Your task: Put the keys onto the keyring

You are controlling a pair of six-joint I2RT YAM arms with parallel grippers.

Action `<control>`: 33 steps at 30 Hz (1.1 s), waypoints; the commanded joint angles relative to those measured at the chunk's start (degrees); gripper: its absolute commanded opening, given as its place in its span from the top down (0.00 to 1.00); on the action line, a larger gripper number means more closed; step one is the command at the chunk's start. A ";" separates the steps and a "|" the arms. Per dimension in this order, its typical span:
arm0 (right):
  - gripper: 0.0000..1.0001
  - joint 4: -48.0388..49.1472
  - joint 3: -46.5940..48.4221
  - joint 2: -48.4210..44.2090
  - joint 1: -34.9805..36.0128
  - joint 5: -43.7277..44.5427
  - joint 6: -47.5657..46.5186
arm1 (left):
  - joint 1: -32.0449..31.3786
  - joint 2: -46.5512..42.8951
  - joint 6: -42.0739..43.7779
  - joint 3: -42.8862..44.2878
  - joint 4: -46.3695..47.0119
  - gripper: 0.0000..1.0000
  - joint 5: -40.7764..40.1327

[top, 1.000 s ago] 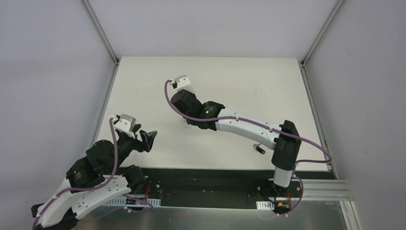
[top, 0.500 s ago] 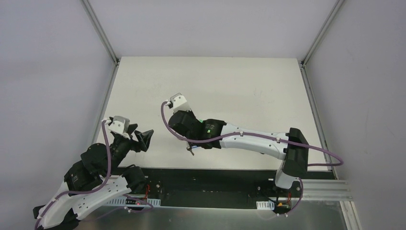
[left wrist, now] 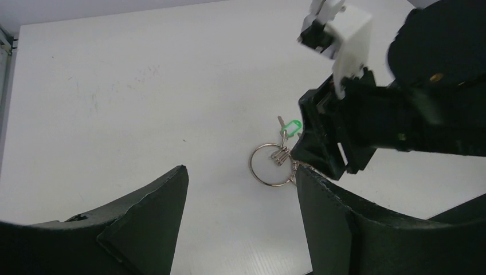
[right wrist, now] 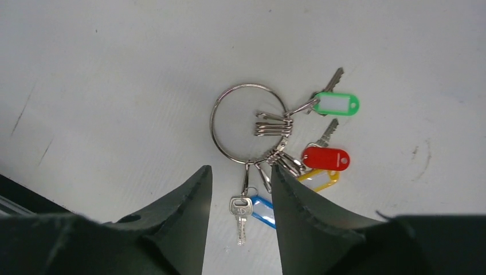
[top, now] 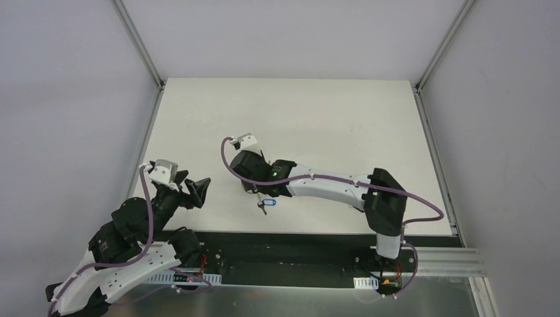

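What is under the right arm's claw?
The keyring lies on the table below the open right gripper, carrying a green tag, red tag, yellow tag and blue tag. Its fingers cover part of the blue tag.

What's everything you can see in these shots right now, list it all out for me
keyring: one, silver, flat on the table below the right gripper
green-tagged key: one, green, right of the ring, joined to it by a clip
red-tagged key: one, red, below the green one
yellow-tagged key: one, yellow, partly under the red tag
blue-tagged key: one, blue, below the ring
table: one, white, centre
walls: pale grey, around the table
left gripper: one, black, open, empty, facing the keyring
right gripper: one, black, open, fingers either side of the blue-tagged key
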 commanded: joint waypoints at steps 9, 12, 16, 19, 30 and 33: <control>0.50 0.78 9.05 13.04 0.04 -8.26 6.03 | 0.46 -1.01 0.43 -0.42 2.00 0.32 -1.63; 0.49 0.75 10.06 15.51 -0.23 -7.74 6.93 | 0.51 -1.07 0.35 -0.54 2.00 0.32 -1.62; 0.49 1.03 11.23 18.12 -0.69 -7.65 7.15 | 0.49 -1.00 0.30 -0.56 2.04 0.32 -1.44; 0.49 1.55 11.79 19.87 -1.25 -7.76 7.24 | 0.51 -0.82 0.39 -0.51 2.01 0.32 -1.37; 0.54 3.69 9.88 22.45 -3.26 -10.25 7.52 | 0.49 -0.73 0.70 -0.59 2.09 0.32 -1.53; 0.56 4.25 9.60 23.20 -3.12 -11.33 7.33 | 0.51 -0.60 0.70 -0.57 2.09 0.32 -1.45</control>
